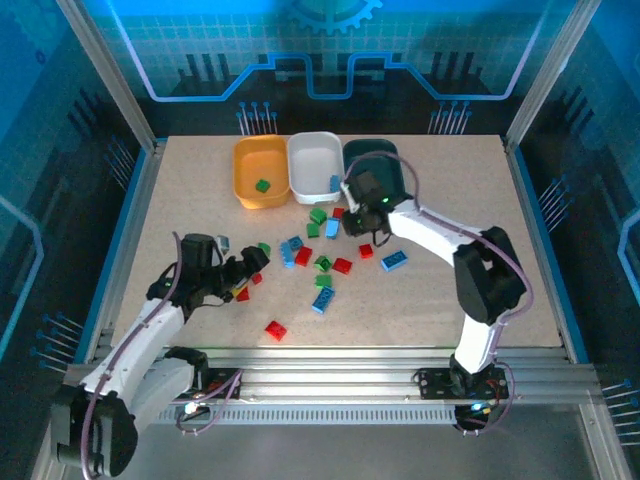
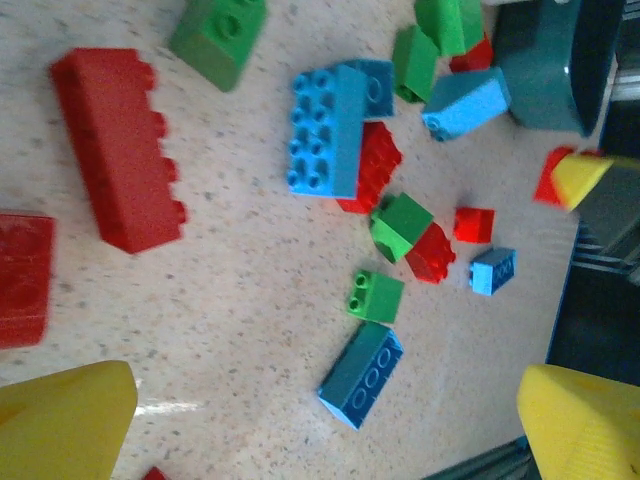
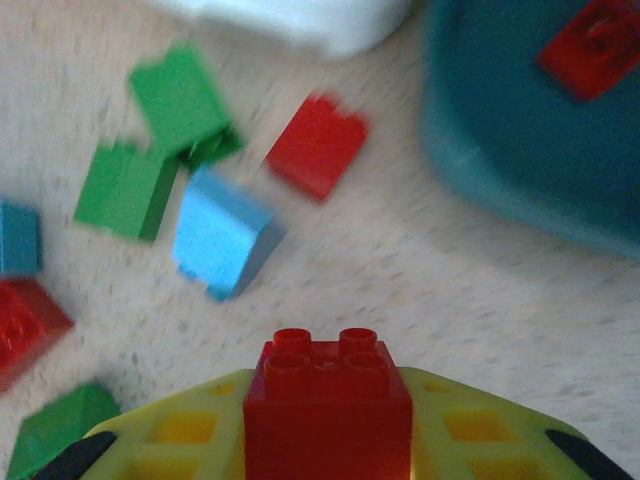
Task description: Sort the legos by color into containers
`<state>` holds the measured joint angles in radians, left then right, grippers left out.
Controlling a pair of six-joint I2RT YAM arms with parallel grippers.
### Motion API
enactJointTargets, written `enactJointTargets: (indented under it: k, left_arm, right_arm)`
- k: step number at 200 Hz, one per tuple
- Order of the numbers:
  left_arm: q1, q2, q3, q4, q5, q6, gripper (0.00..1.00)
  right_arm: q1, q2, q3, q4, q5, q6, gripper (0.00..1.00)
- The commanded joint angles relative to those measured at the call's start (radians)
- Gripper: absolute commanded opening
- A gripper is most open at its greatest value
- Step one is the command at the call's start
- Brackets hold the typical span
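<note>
The table (image 1: 200, 215) is the biggest thing I have to work across, and the three trays sit at its far side. In the right wrist view the teal tray (image 3: 500, 150) lies ahead and to the right of my fingers, with the white tray (image 3: 300, 15) ahead and a little left, beside it. The orange-yellow tray (image 1: 250, 160) is further off to the left and has a green brick (image 1: 262, 185) in it. The right gripper (image 1: 356, 222) is clamped on a small red brick (image 3: 328, 400), studs up and held squarely between the pads. Another red piece (image 3: 595, 45) already lies in the teal tray, so I judge that tray takes red and this carry is nearly home. To do it well I want to lift enough to clear the near wall, swing right until the brick is over the tray floor rather than the rim, then part the fingers low so it does not bounce out. A blue brick (image 3: 222, 245) and a loose red one (image 3: 318, 145) lie just ahead and left of the fingers, so I should stay off them. The left gripper (image 1: 248, 268) hangs with its fingers apart over the loose legos (image 1: 322, 263), and a long red brick (image 2: 120, 150) lies ahead of its left finger.
</note>
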<state>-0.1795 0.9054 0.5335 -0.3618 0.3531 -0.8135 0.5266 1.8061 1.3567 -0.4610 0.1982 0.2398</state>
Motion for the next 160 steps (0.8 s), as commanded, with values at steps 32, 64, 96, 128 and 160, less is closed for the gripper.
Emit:
enactJointTargets:
  k: [32, 64, 96, 128, 160]
  left_arm:
    - [-0.126, 0.131, 0.143, -0.051, -0.035, 0.025, 0.99]
    - [-0.119, 0.204, 0.236, -0.103, -0.062, 0.083, 0.99]
    - [-0.094, 0.291, 0.319, -0.118, -0.004, 0.111, 0.99]
    - [-0.097, 0.276, 0.287, -0.05, 0.006, 0.092, 0.99]
    - [-0.12, 0.099, 0.135, -0.058, -0.075, -0.045, 0.99]
  right_arm:
    - [-0.199, 0.139, 0.233, -0.043, -0.046, 0.083, 0.34]
    - [-0.249, 0.261, 0.421, -0.131, -0.063, 0.105, 0.39]
    - [-0.254, 0.247, 0.502, -0.212, -0.02, 0.141, 0.67]
    - [-0.233, 0.07, 0.376, -0.177, 0.036, 0.154, 0.67]
    - [-0.166, -0.208, -0.002, -0.109, 0.143, 0.263, 0.69]
